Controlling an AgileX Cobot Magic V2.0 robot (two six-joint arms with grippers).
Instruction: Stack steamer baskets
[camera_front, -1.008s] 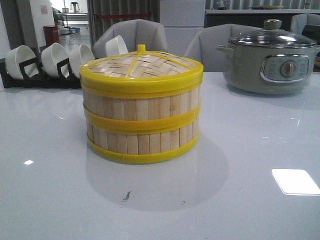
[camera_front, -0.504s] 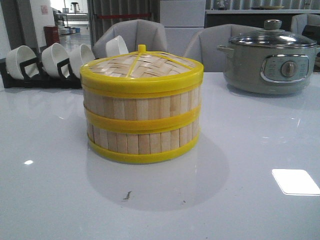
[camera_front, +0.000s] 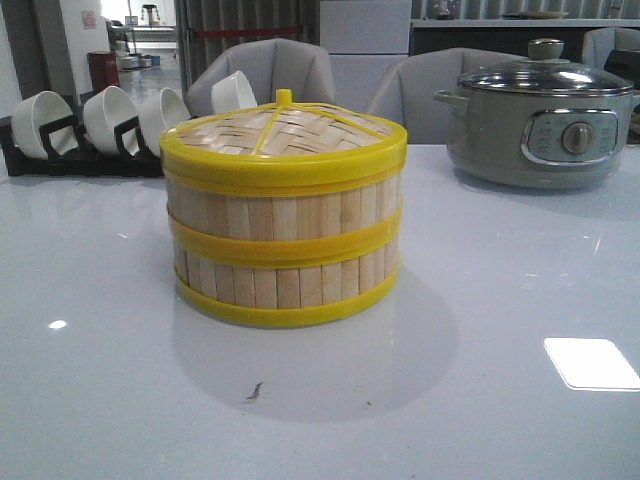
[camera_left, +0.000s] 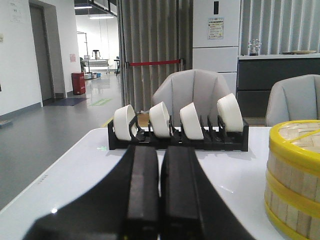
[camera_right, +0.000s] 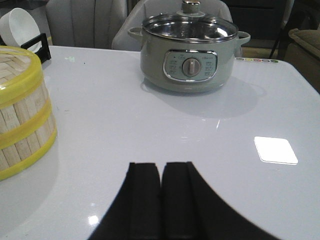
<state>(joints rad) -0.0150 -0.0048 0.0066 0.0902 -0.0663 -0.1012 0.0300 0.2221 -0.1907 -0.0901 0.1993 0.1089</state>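
Note:
Two steamer baskets stand stacked in the middle of the white table, the upper basket on the lower basket, with the woven bamboo lid on top. The stack also shows in the left wrist view and in the right wrist view. My left gripper is shut and empty, apart from the stack, pointing toward the bowl rack. My right gripper is shut and empty, apart from the stack on the other side. Neither gripper shows in the front view.
A black rack with several white bowls stands at the back left, also in the left wrist view. A grey electric pot with a glass lid stands at the back right, also in the right wrist view. Grey chairs stand behind the table.

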